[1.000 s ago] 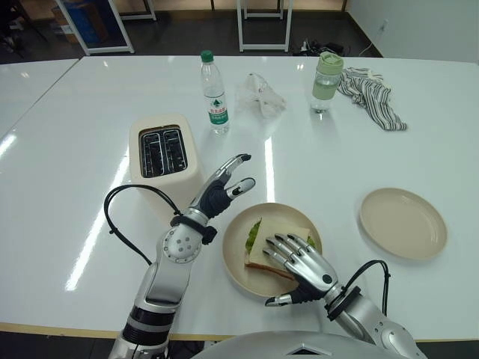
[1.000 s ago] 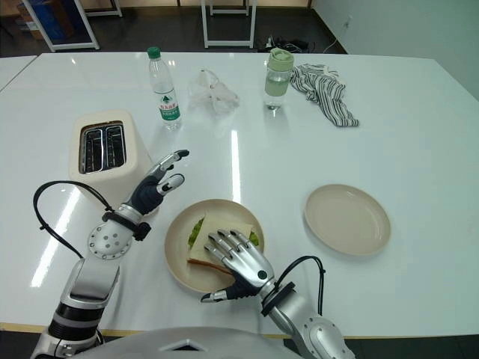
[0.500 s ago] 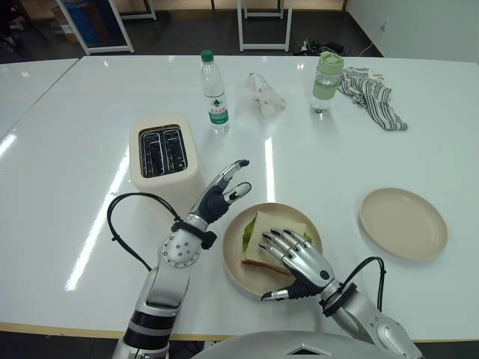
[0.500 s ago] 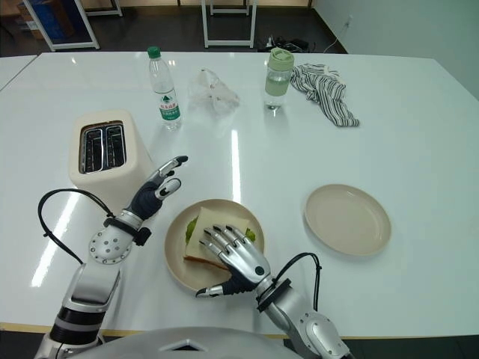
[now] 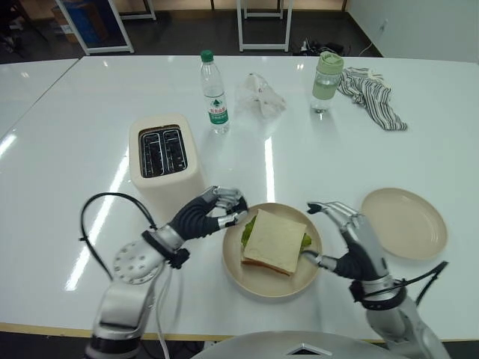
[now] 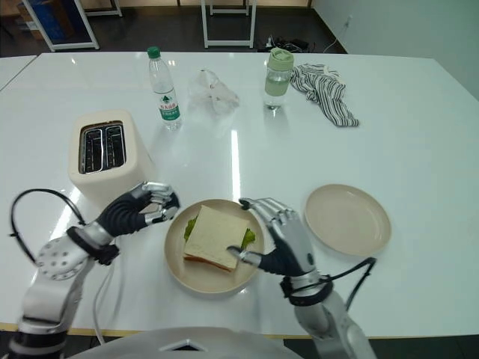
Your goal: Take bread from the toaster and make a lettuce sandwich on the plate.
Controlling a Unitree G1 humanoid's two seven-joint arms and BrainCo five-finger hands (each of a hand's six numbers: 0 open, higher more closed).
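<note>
A sandwich (image 5: 274, 241) lies on the beige plate (image 5: 262, 287) near the table's front edge, with a bread slice on top and green lettuce (image 5: 245, 231) showing at its left side. My left hand (image 5: 212, 212) sits just left of the plate with fingers curled and nothing in them. My right hand (image 5: 356, 244) stands on edge at the plate's right rim, fingers spread, its thumb close to the rim. The cream toaster (image 5: 164, 154) stands behind the left hand, and both its slots look dark and empty.
A second, bare beige plate (image 5: 404, 224) lies to the right. Along the back stand a water bottle (image 5: 215, 94), a crumpled clear bag (image 5: 263, 96), a green cup (image 5: 327, 77) and a striped cloth (image 5: 371, 93). A black cable (image 5: 93, 217) loops by my left arm.
My right hand has come off the top of the sandwich and swung to the plate's right side. My left hand has curled its fingers and drawn back and lower, toward the plate's left rim.
</note>
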